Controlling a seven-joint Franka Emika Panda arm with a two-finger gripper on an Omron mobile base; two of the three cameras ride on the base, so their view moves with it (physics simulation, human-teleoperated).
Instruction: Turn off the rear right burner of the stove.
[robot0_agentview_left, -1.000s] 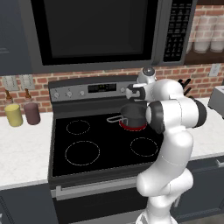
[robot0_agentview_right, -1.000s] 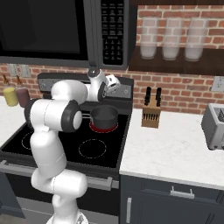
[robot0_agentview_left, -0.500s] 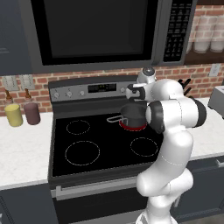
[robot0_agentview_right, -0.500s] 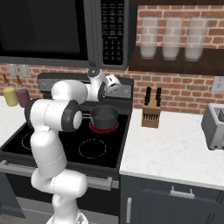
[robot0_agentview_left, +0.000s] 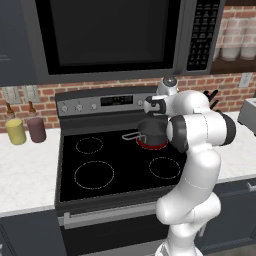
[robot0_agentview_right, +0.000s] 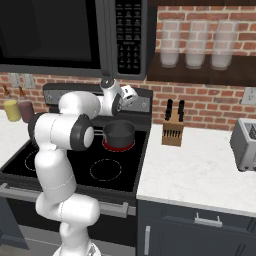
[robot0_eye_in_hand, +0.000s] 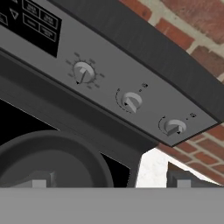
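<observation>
The stove (robot0_agentview_left: 115, 175) is a black glass-top range with a steel control panel (robot0_agentview_left: 100, 104). Its rear right burner (robot0_agentview_left: 148, 145) glows red under a dark saucepan (robot0_agentview_left: 151, 131); the red glow of the burner (robot0_agentview_right: 116, 147) shows again in the right base view, below the saucepan (robot0_agentview_right: 119, 132). My gripper (robot0_agentview_left: 149, 105) hovers above the pan, close to the panel's right end, also seen as the gripper (robot0_agentview_right: 134, 96). In the hand view the gripper (robot0_eye_in_hand: 109, 183) is open with nothing between its tips. It faces three round knobs: left knob (robot0_eye_in_hand: 83, 72), middle knob (robot0_eye_in_hand: 131, 101), right knob (robot0_eye_in_hand: 175, 127).
A large black microwave (robot0_agentview_left: 110, 35) hangs low over the stove. A yellow bottle (robot0_agentview_left: 15, 131) and a maroon bottle (robot0_agentview_left: 36, 129) stand on the left counter. On the right counter are a knife block (robot0_agentview_right: 172, 132) and a toaster (robot0_agentview_right: 245, 145).
</observation>
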